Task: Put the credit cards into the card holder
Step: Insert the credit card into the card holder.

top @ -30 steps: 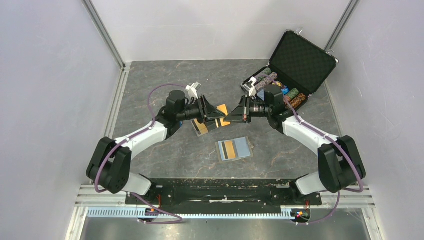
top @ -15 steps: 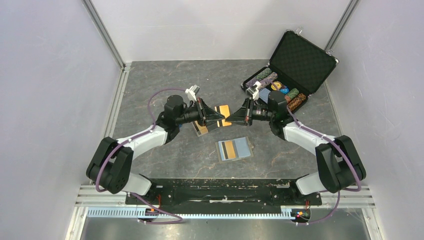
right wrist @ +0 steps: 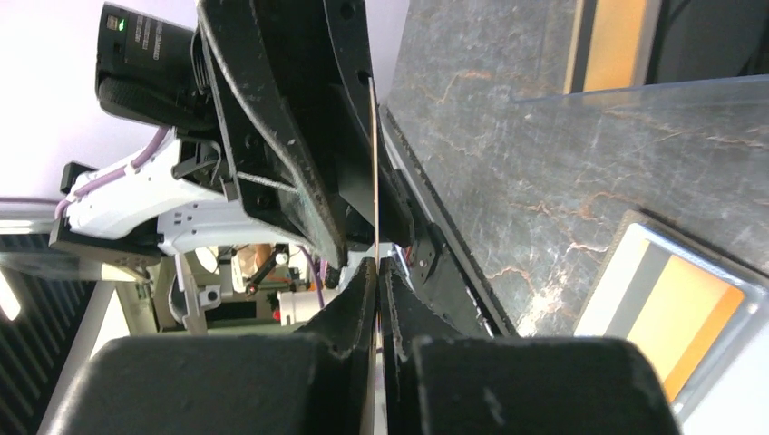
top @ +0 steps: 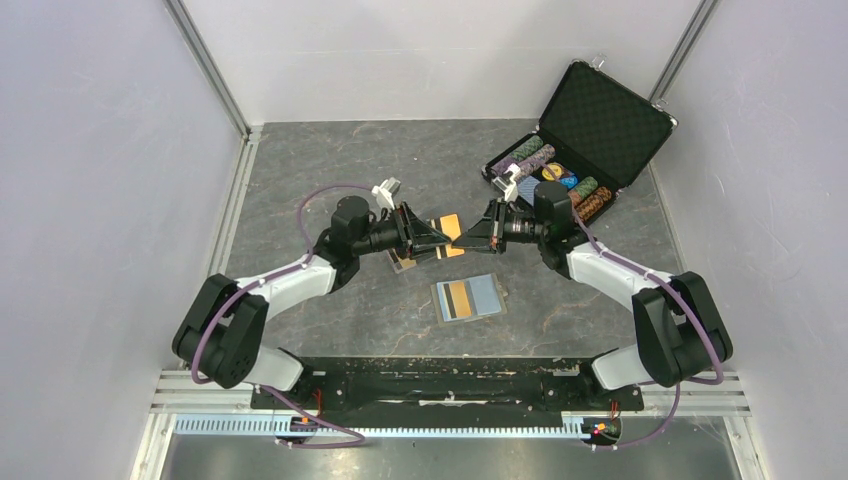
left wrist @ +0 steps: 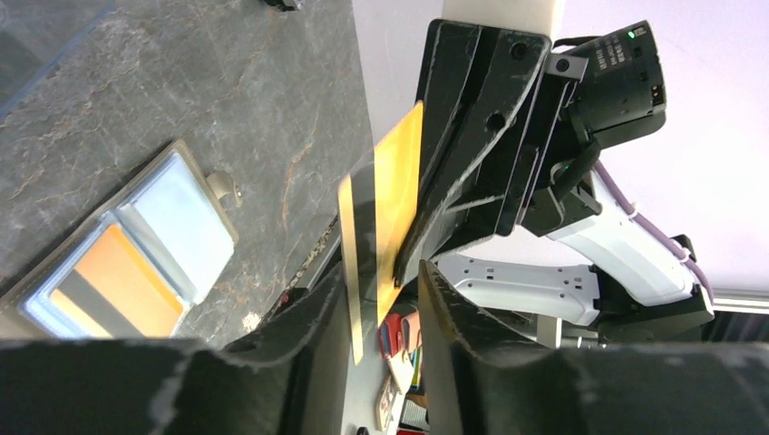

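Observation:
An orange-tan credit card (top: 447,222) with a dark stripe hangs in the air between my two grippers. My right gripper (top: 466,237) is shut on one end; in the right wrist view the card (right wrist: 374,163) stands edge-on in the pinched jaws (right wrist: 376,272). My left gripper (top: 436,241) is open, its jaws on either side of the card's other end (left wrist: 390,208) with gaps showing (left wrist: 376,308). The grey-taupe card holder (top: 488,293) lies open on the table in front, with one orange card (top: 460,300) in its left pocket. It also shows in the left wrist view (left wrist: 186,217).
A clear plastic tray (right wrist: 635,118) with another orange card (right wrist: 617,45) sits on the table under the left gripper (top: 402,261). The open black poker-chip briefcase (top: 590,140) stands at the back right. Grey walls and metal rails bound the table.
My left gripper has barely moved, and its open jaws now straddle the card. The right gripper has barely moved, still holding the card.

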